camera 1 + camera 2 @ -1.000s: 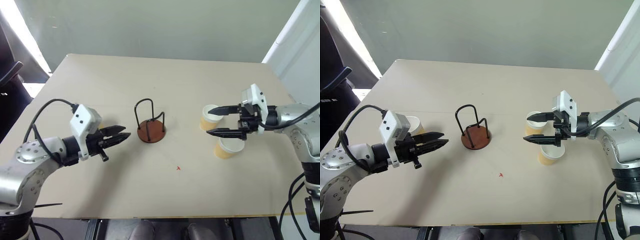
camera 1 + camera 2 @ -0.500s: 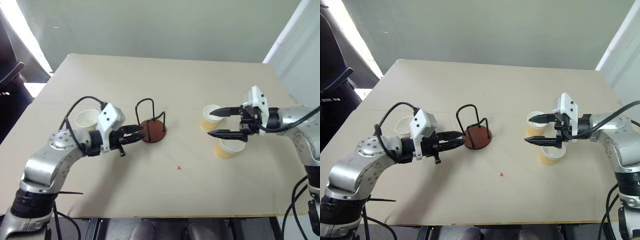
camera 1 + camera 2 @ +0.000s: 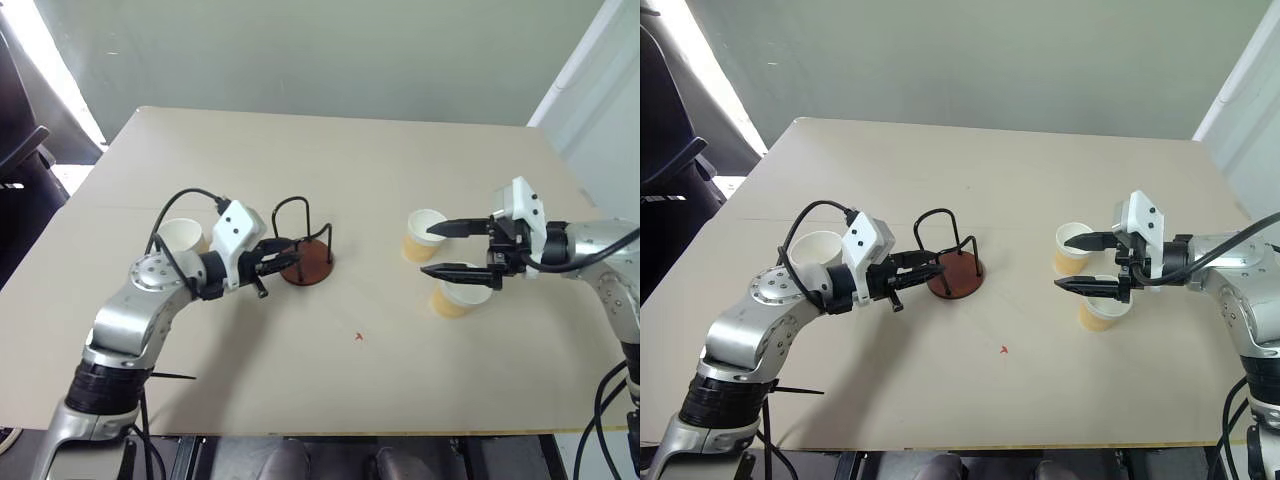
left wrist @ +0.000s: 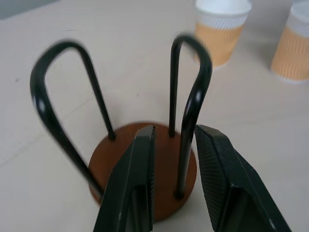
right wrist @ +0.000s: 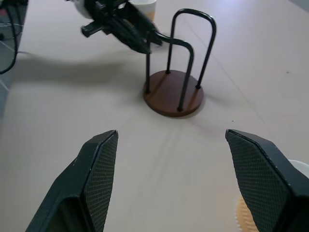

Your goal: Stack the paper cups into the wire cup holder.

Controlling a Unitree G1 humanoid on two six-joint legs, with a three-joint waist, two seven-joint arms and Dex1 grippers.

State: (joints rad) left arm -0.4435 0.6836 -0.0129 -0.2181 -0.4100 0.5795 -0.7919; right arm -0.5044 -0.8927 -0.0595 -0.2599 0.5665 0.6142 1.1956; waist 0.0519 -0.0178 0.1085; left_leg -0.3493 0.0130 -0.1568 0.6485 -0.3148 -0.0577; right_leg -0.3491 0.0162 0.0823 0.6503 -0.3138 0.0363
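A small red mark point(image 3: 358, 337) is seen on the near middle of the pale bench point(image 3: 330, 160). Farther in, on the left, the left pincer point(image 3: 284, 255) is held low over the bench, pointing right, with its tips at the wire cup holder point(image 3: 303, 244); in the left wrist view its two black fingers point(image 4: 133, 193) are set a little apart, with one upright wire of the near loop point(image 4: 189, 116) standing in the gap between them, though whether the wire is touched cannot be told. The holder stands upright near the middle of the bench, a reddish-brown disc base point(image 4: 140, 169) with two black wire loops rising from it, and no cup is in it. On the right, the right pincer point(image 3: 448, 250) is held above the bench, pointing left, with its fingers point(image 5: 99, 169) spread wide and nothing between them. Just under its nearer finger a paper cup point(image 3: 455, 296) stands upright on the bench, and a second paper cup point(image 3: 421, 234) stands upright just beyond, a little to the left, beside the farther finger; the two cups are close together, well apart from the holder. A third paper cup point(image 3: 181, 236) stands upright on the left, just behind the left arm and to the left of the holder
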